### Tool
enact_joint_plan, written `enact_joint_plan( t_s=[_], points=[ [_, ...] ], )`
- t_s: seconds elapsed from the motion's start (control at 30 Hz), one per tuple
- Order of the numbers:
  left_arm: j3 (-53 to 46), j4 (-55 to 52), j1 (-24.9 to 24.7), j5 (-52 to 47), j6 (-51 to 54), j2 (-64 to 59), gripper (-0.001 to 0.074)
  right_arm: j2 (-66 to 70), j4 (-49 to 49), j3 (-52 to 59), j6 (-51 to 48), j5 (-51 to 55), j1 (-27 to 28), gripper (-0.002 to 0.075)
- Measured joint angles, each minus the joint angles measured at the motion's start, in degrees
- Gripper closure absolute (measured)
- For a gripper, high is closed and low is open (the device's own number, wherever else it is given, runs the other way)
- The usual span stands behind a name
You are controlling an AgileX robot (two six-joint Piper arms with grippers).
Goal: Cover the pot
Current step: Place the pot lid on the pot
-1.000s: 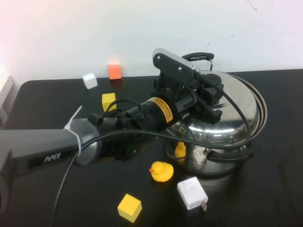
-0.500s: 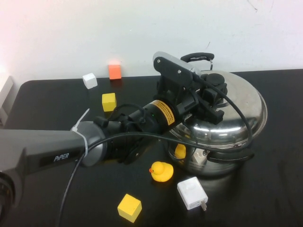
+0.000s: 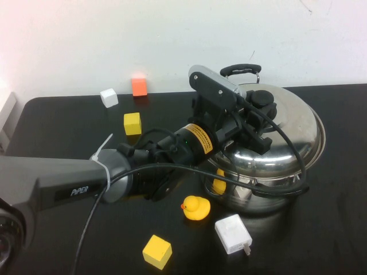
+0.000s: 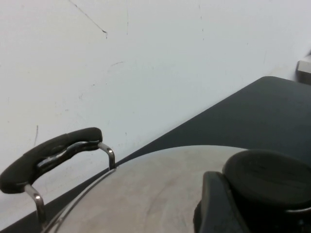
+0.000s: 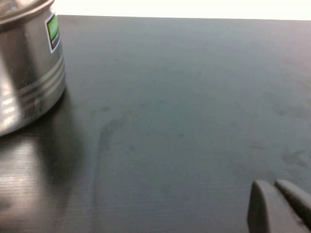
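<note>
The pot (image 3: 269,183) stands at the right rear of the black desk (image 3: 69,132), close to the white wall (image 3: 114,40), with the domed steel lid (image 3: 287,134) resting over its mouth. One black loop handle (image 3: 241,69) rises at the pot's far side, and another (image 3: 281,192) curves along its near side.

The left gripper (image 3: 258,117) reaches in from the left across the desk and sits over the lid, its fingers closed around the lid's black knob (image 3: 262,98). In the left wrist view one finger (image 4: 216,206) presses against the side of the knob (image 4: 267,174), with the far handle (image 4: 48,155) beyond the lid's rim.

Several small things lie around the pot. A yellow rubber duck (image 3: 195,207) sits just in front of it, beside a white plug adapter (image 3: 233,234). A yellow block (image 3: 157,251) lies nearer the front edge. Behind the arm, toward the wall, stand another yellow block (image 3: 132,123), a white block (image 3: 108,97) and an orange block (image 3: 138,86), all well apart from the pot.

The right gripper (image 5: 279,206) hangs low over bare desk to the pot's side, well apart from it; its fingers (image 5: 262,206) lie pressed together, holding nothing. That view shows the pot's banded steel wall (image 5: 29,82) bearing a green label (image 5: 52,30).
</note>
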State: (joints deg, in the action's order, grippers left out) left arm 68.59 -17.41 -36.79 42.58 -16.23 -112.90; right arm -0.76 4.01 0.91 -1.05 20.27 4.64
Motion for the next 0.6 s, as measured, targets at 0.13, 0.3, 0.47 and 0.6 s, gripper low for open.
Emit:
enact_joint_plan(
  t_s=[0.13, 0.3, 0.47, 0.6],
  points=[
    [0.0, 0.4, 0.0, 0.2, 1.0, -0.1, 0.0402, 0.0, 0.0, 0.0, 0.0, 0.0, 0.0, 0.0728],
    [0.0, 0.7, 0.0, -1.3, 1.2, 0.9, 0.0272, 0.0, 0.0, 0.0, 0.0, 0.0, 0.0, 0.0728],
    [0.0, 0.7, 0.0, -3.9, 6.1, 5.8, 0.0195, 0.0, 0.0, 0.0, 0.0, 0.0, 0.0, 0.0728],
    [0.0, 0.7, 0.0, -7.6, 10.7, 12.6, 0.0192, 0.0, 0.0, 0.0, 0.0, 0.0, 0.0, 0.0728]
  ],
)
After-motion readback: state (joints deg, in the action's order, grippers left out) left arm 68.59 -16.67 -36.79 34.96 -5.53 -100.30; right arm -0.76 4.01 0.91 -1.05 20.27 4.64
